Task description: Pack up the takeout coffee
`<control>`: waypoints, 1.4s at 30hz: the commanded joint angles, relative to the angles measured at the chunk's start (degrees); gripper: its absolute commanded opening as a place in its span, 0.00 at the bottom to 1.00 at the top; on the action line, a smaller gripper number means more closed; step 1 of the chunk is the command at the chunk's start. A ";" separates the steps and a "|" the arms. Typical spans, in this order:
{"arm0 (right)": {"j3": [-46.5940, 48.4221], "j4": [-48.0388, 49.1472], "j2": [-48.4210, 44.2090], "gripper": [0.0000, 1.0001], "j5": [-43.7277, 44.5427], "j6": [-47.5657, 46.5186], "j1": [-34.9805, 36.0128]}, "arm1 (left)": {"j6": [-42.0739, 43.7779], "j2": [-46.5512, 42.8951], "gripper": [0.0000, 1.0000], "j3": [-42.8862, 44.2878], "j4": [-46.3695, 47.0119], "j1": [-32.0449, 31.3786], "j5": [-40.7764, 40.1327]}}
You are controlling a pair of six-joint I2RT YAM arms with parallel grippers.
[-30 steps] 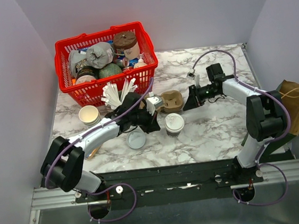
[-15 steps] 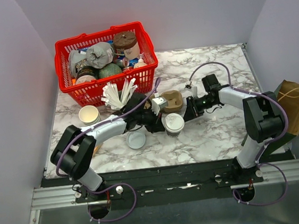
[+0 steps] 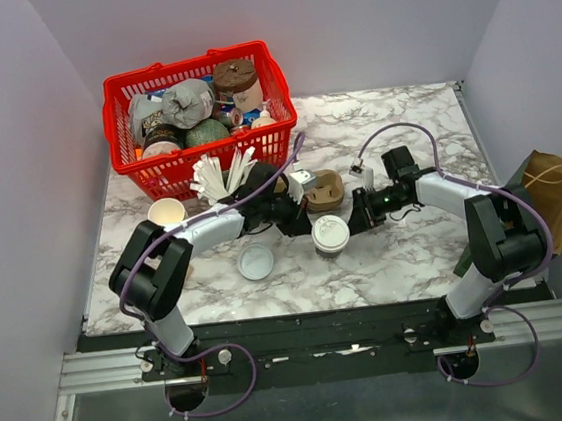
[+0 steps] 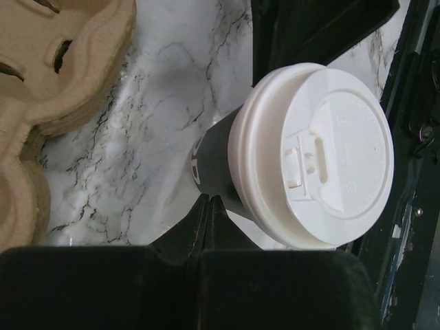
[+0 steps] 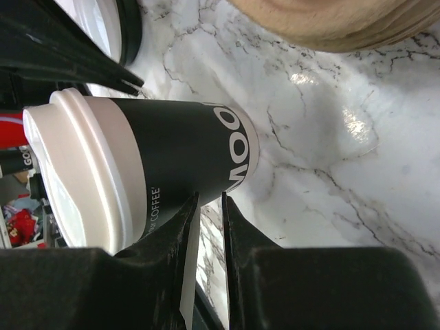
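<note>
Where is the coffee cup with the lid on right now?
In the top view the coffee cup stands near the middle of the table, just in front of the brown cup carrier, with the loose lid to its left.

A marble-patterned counter (image 3: 406, 248) carries a red plastic basket (image 3: 171, 172) at its far left, filled with a crumpled grey bag (image 3: 187, 102), a brown-lidded tub (image 3: 235, 78), a round green item (image 3: 208, 133) and a dark-lidded jar (image 3: 160, 135). A bundle of white sticks (image 3: 219, 177) leans against the basket's front wall. Near the left edge stands a lidless paper cup (image 3: 167, 212), cream inside. A loose flat white lid (image 3: 256, 262) lies nearer the front. A moulded brown cardboard cup carrier (image 3: 324, 190) sits mid-counter. A brown paper bag (image 3: 550, 187) stands off the counter's right edge.
</note>
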 commanded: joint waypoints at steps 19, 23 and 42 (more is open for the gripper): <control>15.36 -18.51 3.52 0.68 -4.27 -7.19 -8.52 | 2.17 -8.59 0.62 9.65 -17.35 2.61 -8.14; 15.88 -15.24 5.10 0.82 -16.77 -7.19 -7.64 | 2.61 -10.00 0.70 7.46 -16.92 2.78 -0.86; 9.29 -12.78 9.41 0.78 -19.24 -8.25 -3.86 | -15.40 2.21 0.68 7.19 2.67 2.87 14.18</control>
